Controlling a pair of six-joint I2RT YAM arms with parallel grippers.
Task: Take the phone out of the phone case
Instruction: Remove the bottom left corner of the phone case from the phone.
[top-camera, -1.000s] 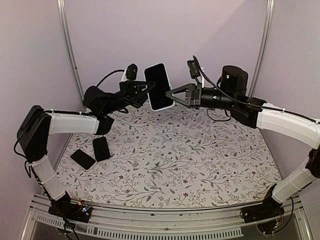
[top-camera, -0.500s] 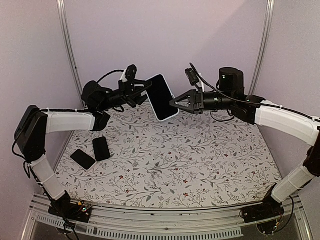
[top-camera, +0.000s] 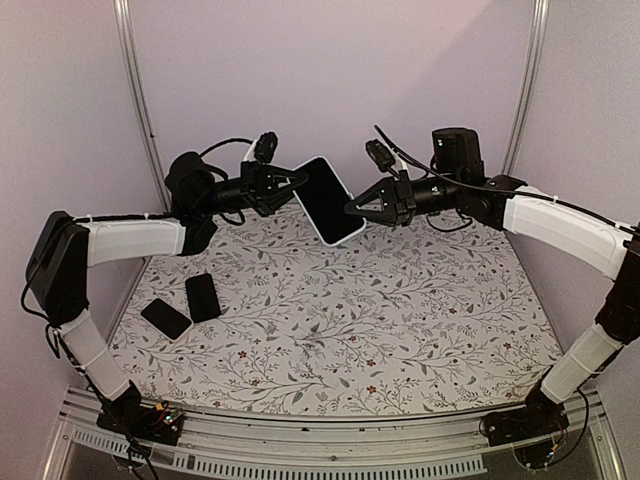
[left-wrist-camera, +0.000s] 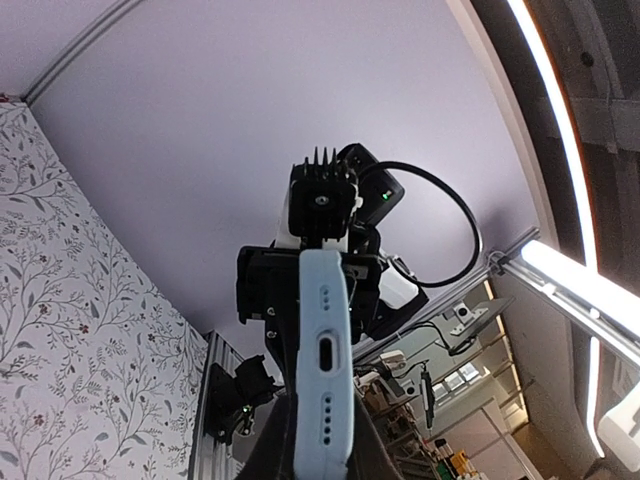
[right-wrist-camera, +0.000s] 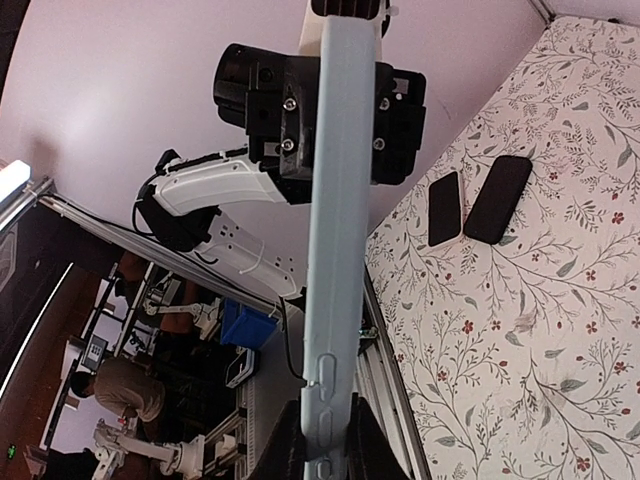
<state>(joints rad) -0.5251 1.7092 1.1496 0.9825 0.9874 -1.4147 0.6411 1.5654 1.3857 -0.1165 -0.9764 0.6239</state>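
The phone (top-camera: 326, 198), dark screen facing up, sits in a pale blue phone case (top-camera: 343, 237) and hangs tilted in the air over the back of the table. My left gripper (top-camera: 297, 181) is shut on its upper left end. My right gripper (top-camera: 352, 208) is shut on its right side edge. The left wrist view looks along the case's end (left-wrist-camera: 324, 360) with its port and speaker holes, my left gripper (left-wrist-camera: 322, 455) pinching it. In the right wrist view the case's long edge (right-wrist-camera: 338, 230) runs up from my right gripper (right-wrist-camera: 326, 445).
Two dark phones (top-camera: 203, 296) (top-camera: 165, 318) lie flat at the left side of the floral table (top-camera: 400, 320); they also show in the right wrist view (right-wrist-camera: 444, 208) (right-wrist-camera: 498, 199). A wall and frame posts stand behind.
The cased phone has tipped from nearly upright to slanting, its top leaning left. Both arms have turned with it. The left gripper has stayed on the phone's upper left end.
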